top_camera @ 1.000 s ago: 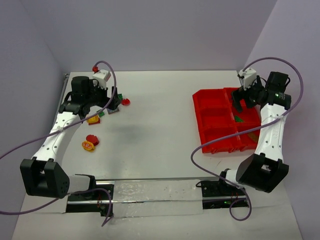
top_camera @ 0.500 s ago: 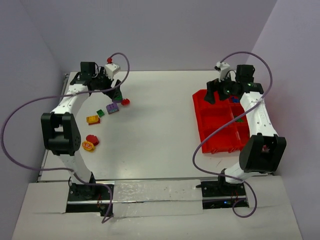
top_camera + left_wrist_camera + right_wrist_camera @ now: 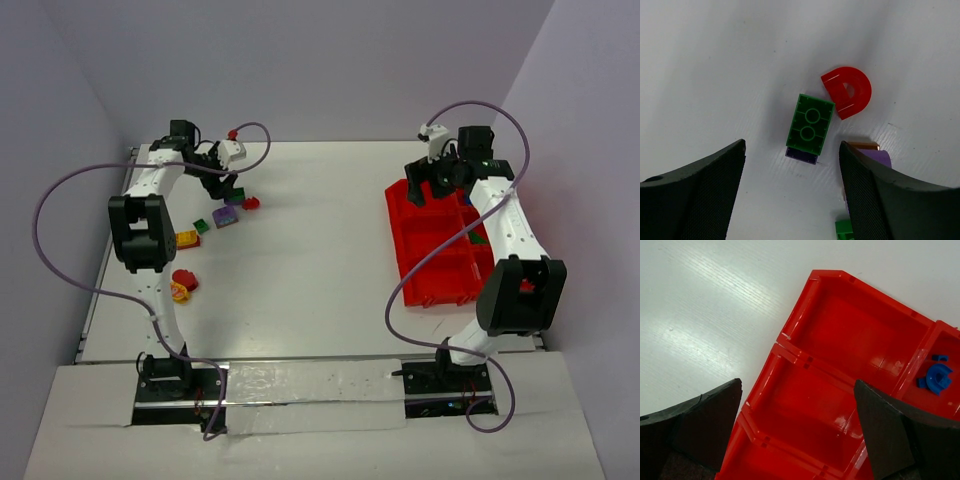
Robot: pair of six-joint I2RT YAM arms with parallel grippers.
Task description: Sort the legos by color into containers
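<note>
The left jaws are held apart, clamped on nothing, above a green brick [image 3: 810,124] stacked on a purple brick [image 3: 801,156]. A red half-ring [image 3: 847,92] lies just beside them, near the far left corner of the surface [image 3: 320,230]. The right jaws are spread wide over the red tray [image 3: 790,322] by the right edge. Blue pieces [image 3: 937,377] are seen in one compartment.

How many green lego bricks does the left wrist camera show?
2. One small green plastic brick lies between the left gripper's jaws beside a red arch piece; another green brick is cut off at the bottom edge. The gripper may hide more.
</note>
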